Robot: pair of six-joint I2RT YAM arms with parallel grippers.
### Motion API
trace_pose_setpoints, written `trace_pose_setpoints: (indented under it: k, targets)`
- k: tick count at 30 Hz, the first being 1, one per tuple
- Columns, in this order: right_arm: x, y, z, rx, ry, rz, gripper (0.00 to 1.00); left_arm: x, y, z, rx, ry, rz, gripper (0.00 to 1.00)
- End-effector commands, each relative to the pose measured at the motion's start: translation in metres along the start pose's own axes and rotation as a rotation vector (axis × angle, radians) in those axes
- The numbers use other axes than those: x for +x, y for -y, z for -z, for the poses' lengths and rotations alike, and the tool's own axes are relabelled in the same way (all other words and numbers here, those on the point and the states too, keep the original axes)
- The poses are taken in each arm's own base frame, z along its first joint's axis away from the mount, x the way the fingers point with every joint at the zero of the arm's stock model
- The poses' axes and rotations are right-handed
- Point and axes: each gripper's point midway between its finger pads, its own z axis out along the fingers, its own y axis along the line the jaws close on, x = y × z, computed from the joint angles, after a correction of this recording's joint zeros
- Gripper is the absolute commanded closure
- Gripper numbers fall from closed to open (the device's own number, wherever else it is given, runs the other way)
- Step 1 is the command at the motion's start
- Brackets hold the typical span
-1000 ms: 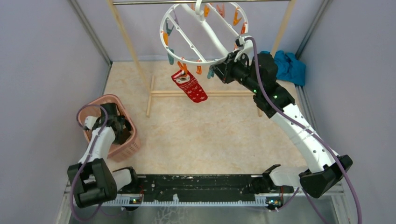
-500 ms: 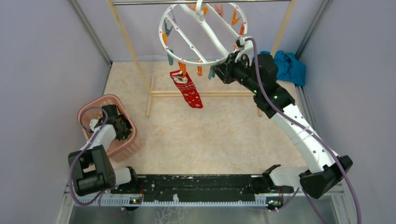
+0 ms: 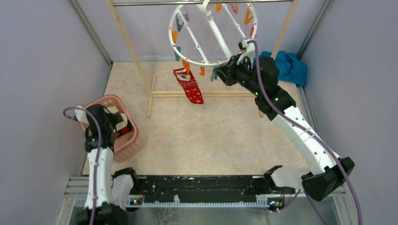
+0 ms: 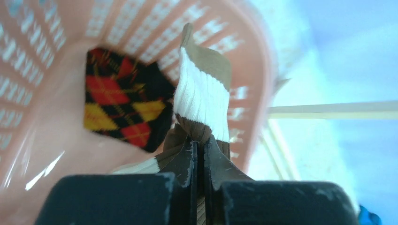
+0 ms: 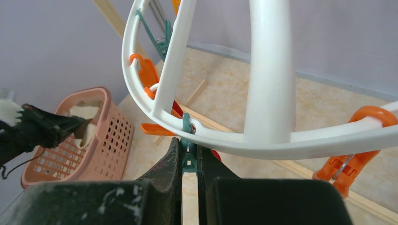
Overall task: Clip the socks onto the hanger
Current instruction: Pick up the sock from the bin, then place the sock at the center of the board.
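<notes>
While the overhead view shows the left gripper [image 3: 118, 124] low over the pink plastic mesh basket [image 3: 134, 142] with a pale sock end at its tips, the right gripper [image 3: 217, 73] reaches up to the lower rim of the large round white plastic hanger [image 3: 210, 29]. A red patterned sock [image 3: 188, 85] hangs from that rim just beside the right gripper's tips. From the left wrist, the fingers are pressed together on a brown and white ribbed sock [image 4: 202, 93], which stands up just ahead of them. Beyond and to one side, a red, yellow and black argyle sock [image 4: 123, 108] lies on the basket floor. From the right wrist, the fingers are clamped on a teal plastic clip [image 5: 188, 157] hanging under the ring. To do the lift well, I judge the left should rise straight up clear of the basket wall, then offer the cuff to that clip while the right steadies the ring
</notes>
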Motion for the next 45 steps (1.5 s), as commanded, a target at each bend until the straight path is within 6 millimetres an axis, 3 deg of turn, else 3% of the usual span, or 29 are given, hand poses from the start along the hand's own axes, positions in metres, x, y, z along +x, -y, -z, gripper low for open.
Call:
trace_pose_setpoints:
  k: [1, 5, 10, 12, 15, 19, 24, 27, 31, 34, 40, 43, 45]
  targets:
    - [0.004, -0.002, 0.003, -0.015, -0.014, -0.017, 1.00, -0.043, 0.046, 0.041, 0.248, 0.150, -0.174, 1.00]
    - [0.000, -0.004, 0.004, -0.020, -0.004, -0.023, 1.00, -0.028, 0.097, 0.072, 0.547, 0.057, -0.350, 1.00]
    - [0.003, 0.000, 0.005, -0.001, -0.011, -0.015, 1.00, 0.000, 0.148, 0.138, 1.000, -0.073, -0.422, 1.00]
    - [0.005, 0.002, 0.005, 0.005, -0.016, -0.012, 1.00, 0.005, 0.160, 0.171, 1.171, -0.093, -0.447, 1.00]
    - [0.005, 0.003, 0.005, 0.012, -0.015, -0.008, 1.00, 0.014, 0.163, 0.203, 1.317, -0.133, -0.504, 1.00]
    - [0.003, 0.003, 0.004, 0.010, -0.006, -0.012, 1.00, 0.040, 0.157, 0.223, 1.454, -0.243, -0.568, 1.00]
    - [0.002, 0.000, 0.001, -0.004, -0.002, -0.025, 1.00, 0.096, 0.149, 0.215, 1.494, -0.425, -0.635, 1.00]
    - [0.004, 0.002, 0.001, 0.003, -0.005, -0.027, 1.00, 0.159, 0.146, 0.221, 1.499, -0.572, -0.727, 1.00]
    - [0.005, 0.004, 0.003, 0.014, -0.011, -0.023, 1.00, 0.228, 0.137, 0.204, 1.409, -0.689, -0.864, 1.00]
    - [0.006, 0.006, 0.005, 0.026, -0.017, -0.014, 1.00, 0.267, 0.126, 0.180, 1.316, -0.756, -0.930, 1.00]
    - [0.007, 0.011, 0.011, 0.050, -0.022, 0.001, 1.00, 0.318, 0.111, 0.123, 1.104, -0.846, -1.007, 1.00]
    - [0.007, 0.012, 0.012, 0.053, -0.023, 0.001, 1.00, 0.333, 0.098, 0.092, 0.924, -0.856, -1.095, 1.00]
    - [0.007, 0.012, 0.012, 0.052, -0.024, 0.000, 1.00, 0.332, 0.091, 0.077, 0.826, -0.813, -1.139, 0.85]
